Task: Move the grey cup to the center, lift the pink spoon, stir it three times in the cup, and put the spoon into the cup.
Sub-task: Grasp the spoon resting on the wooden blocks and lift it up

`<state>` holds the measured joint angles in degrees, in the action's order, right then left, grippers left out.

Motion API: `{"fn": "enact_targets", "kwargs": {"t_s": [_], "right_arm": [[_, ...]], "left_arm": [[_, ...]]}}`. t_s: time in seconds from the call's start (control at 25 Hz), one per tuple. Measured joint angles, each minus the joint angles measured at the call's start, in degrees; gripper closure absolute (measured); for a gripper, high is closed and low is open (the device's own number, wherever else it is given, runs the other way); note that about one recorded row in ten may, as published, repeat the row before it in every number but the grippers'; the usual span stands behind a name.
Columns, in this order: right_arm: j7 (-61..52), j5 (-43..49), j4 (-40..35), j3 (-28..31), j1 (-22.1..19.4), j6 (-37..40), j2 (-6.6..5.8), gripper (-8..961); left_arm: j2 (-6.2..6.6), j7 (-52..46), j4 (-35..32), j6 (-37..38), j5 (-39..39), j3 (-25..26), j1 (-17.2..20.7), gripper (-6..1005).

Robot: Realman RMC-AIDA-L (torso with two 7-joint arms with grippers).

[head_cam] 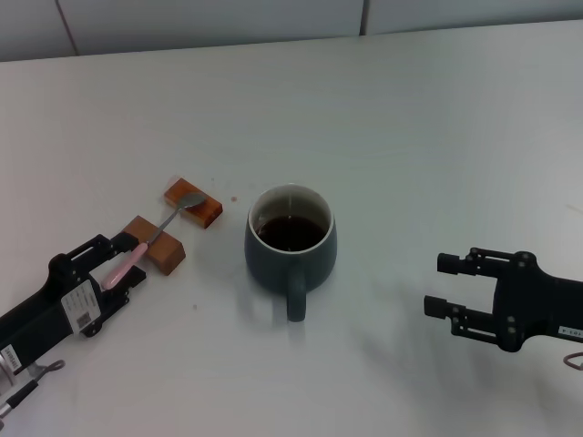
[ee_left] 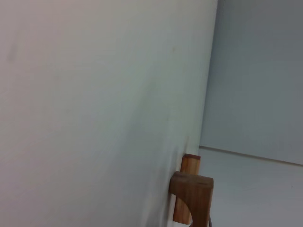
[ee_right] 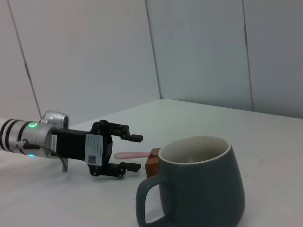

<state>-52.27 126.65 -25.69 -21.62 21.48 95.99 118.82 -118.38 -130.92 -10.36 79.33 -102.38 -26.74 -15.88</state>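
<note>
The grey cup (head_cam: pixel 273 264) stands near the middle of the table, its handle toward me and dark liquid inside. It also fills the near part of the right wrist view (ee_right: pixel 203 189). The pink spoon (head_cam: pixel 169 221) lies across two wooden blocks, with its metal bowl on the far block. My left gripper (head_cam: pixel 129 260) is open, one finger on each side of the pink handle's end. The right wrist view shows this too, with the left gripper (ee_right: pixel 136 152) around the pink handle (ee_right: pixel 127 154). My right gripper (head_cam: pixel 441 285) is open and empty, to the right of the cup.
The two brown wooden blocks (head_cam: pixel 208 211) (head_cam: pixel 164 253) sit left of the cup and also show in the left wrist view (ee_left: pixel 191 194). A small brown spot (head_cam: pixel 233 198) marks the white table (head_cam: pixel 410 137) by the far block. Grey wall panels stand behind.
</note>
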Motion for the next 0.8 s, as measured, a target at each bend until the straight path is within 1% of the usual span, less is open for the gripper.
{"fn": "enact_targets", "kwargs": {"t_s": [0.28, 0.48, 0.8], "right_arm": [[0.00, 0.00, 0.04, 0.00, 0.24, -0.07, 0.00, 332], [0.14, 0.00, 0.15, 0.00, 0.33, -0.11, 0.00, 331], [0.20, 0.00, 0.13, 0.00, 0.50, -0.22, 0.00, 332]], "left_arm": [[-0.01, 0.08, 0.00, -0.46, -0.05, 0.00, -0.30, 427], [-0.01, 0.08, 0.55, -1.38, -0.14, 0.09, -0.31, 558], [-0.04, 0.12, 0.61, -1.80, -0.05, 0.02, -0.67, 552]]}}
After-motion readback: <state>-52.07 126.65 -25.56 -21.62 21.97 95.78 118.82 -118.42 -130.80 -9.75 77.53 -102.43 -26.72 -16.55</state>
